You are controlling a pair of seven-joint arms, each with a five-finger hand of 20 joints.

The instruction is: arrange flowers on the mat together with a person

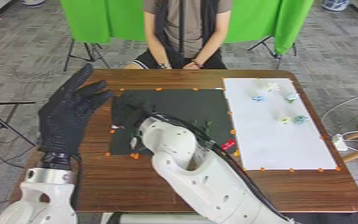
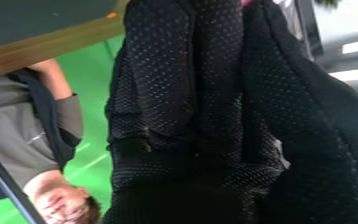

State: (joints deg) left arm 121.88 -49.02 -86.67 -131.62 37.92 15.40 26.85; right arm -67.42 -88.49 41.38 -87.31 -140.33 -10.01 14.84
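Looks like a lab: robot arms [image 1: 215, 187] at desk [image 1: 113, 182], green backdrop [image 1: 260, 27] past far edge, grey floor [image 1: 29, 42], loose cable [image 1: 325, 114] off right edge.

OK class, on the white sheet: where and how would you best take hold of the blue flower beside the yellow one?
Probably by its head, from above, pinching the near and far sides. The blue flower looks small and compact, and the yellow flower sits close on its left, leaving little room to grip there.
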